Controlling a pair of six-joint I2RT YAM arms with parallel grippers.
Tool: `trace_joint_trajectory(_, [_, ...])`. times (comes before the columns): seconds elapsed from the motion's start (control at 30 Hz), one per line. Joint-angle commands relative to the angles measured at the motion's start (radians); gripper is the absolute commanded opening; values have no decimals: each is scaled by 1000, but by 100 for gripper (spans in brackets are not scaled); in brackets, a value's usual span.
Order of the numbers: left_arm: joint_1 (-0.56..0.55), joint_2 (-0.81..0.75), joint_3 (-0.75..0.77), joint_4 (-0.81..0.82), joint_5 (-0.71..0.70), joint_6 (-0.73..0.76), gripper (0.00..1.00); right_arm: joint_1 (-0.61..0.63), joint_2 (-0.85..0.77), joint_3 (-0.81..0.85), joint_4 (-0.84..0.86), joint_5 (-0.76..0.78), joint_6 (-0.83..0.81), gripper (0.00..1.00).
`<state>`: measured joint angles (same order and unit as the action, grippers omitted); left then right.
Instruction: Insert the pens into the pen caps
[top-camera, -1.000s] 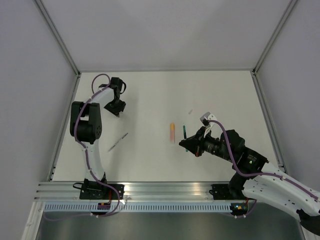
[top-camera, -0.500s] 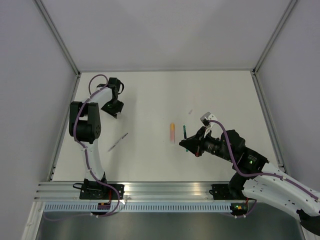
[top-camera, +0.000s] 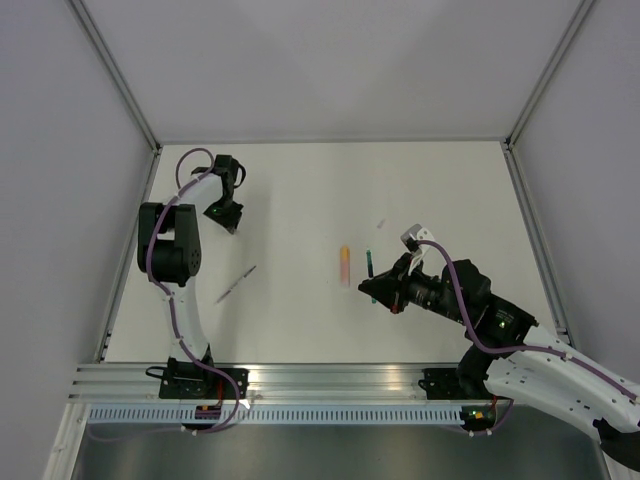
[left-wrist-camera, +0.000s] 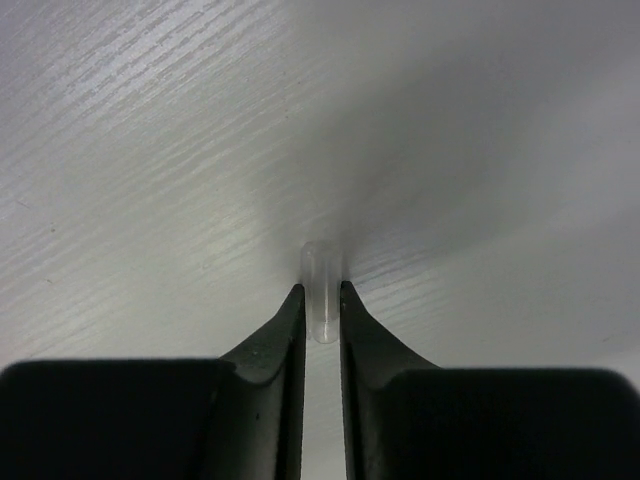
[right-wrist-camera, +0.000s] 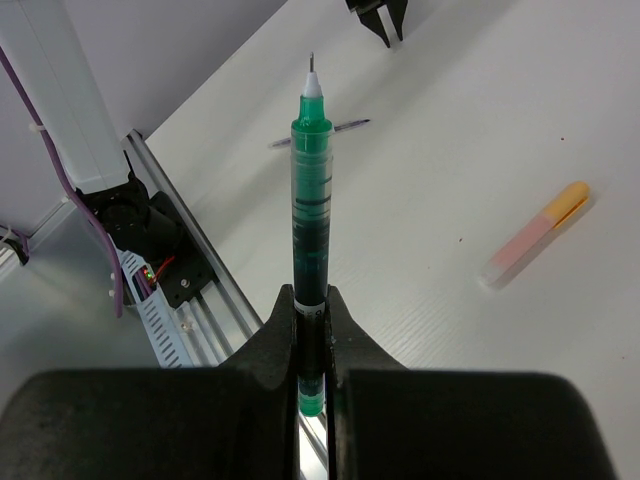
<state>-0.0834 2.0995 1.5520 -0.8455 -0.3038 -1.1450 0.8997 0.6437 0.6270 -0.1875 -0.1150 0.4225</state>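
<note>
Since a second ago the left gripper (top-camera: 226, 218), at 10 o'clock on the table (top-camera: 300, 190), has shifted slightly toward 9 o'clock, and its jaws have come together on a pale cap (left-wrist-camera: 322, 300) lying flat. A grey pen (top-camera: 237, 284) lies at 6 o'clock from it and an orange pen (top-camera: 345, 265) near the middle. The right gripper (right-wrist-camera: 312, 300), at 4 o'clock, clamps a green pen (right-wrist-camera: 311, 200) by its rear end. I think the smooth cap may squirt out when lifted, because only the fingertips pinch it. Only the left wrist view shows this cap clearly; from above the gripper hides it.
</note>
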Motion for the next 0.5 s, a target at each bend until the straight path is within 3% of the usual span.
trace_joint_trajectory(0.0, [8, 59, -12, 65, 28, 57, 16, 1, -13, -6, 33, 6, 4, 0])
trace_joint_trajectory(0.1, [8, 50, -13, 71, 28, 97, 3, 1, -19, -7, 26, -3, 5, 0])
trace_joint_trajectory(0.2, [8, 34, -29, 77, 41, 140, 2, 2, -24, -6, 29, -18, 7, 0])
trace_joint_trajectory(0.47, [5, -189, -282, 258, 103, 205, 2, 1, -19, -18, 54, -89, 36, 0])
